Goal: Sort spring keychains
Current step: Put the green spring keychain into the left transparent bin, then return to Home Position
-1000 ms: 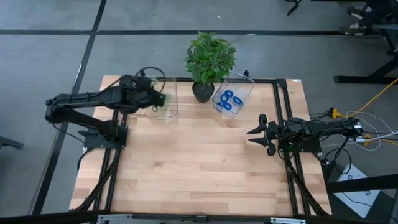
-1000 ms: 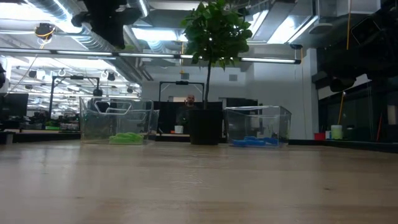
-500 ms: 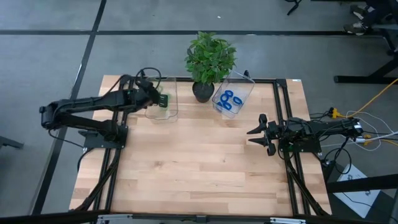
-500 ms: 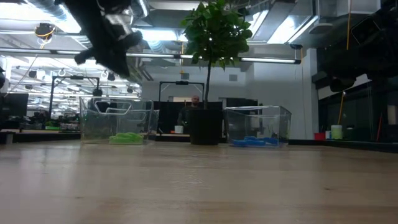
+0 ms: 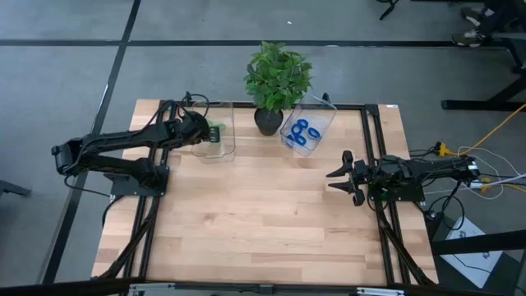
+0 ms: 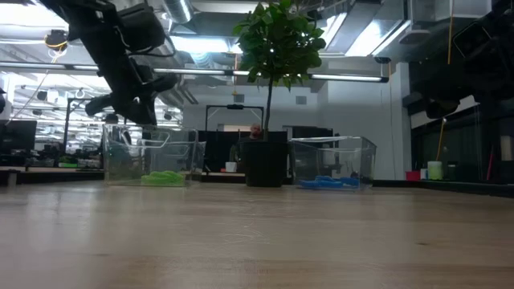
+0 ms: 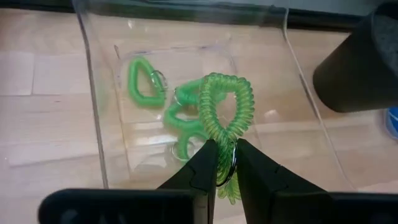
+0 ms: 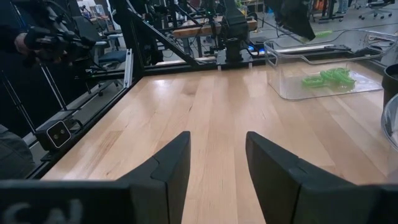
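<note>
The left hand (image 7: 221,163) has been lowered over the left bin (image 5: 220,141), fingers pinched on a green keychain (image 7: 225,115) hanging above the green ones inside. Release is judged imminent. The right hand (image 5: 340,175) waits parted, empty; blue keychains (image 5: 302,134) lie in the other bin (image 5: 323,115).
</note>
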You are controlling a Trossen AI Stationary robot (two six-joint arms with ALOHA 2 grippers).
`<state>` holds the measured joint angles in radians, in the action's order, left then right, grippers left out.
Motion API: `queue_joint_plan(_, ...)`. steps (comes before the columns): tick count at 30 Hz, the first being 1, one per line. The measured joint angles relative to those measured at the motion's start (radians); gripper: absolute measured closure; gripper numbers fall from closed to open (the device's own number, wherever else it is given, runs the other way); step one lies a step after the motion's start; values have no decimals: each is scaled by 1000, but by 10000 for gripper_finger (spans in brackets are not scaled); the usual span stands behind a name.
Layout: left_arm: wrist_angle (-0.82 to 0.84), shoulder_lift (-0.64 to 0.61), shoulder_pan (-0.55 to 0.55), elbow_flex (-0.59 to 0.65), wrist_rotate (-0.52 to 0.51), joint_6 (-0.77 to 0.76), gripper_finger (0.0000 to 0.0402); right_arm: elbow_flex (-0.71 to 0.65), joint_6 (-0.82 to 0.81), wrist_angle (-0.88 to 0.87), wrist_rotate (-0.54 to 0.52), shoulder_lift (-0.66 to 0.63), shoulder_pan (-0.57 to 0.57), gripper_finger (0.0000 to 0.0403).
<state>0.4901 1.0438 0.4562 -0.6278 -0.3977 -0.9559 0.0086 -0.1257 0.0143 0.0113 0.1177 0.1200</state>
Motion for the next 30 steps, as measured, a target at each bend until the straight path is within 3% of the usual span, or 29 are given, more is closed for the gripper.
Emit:
queue_joint_plan(7,-2,0,6,2,0,30,348,0,0,0,0,0,0,249)
queue_joint_plan(20,-2,0,6,2,6,43,256,0,0,0,0,0,0,249)
queue_joint_plan(30,-1,0,6,2,61,41,251,0,0,0,0,0,0,249)
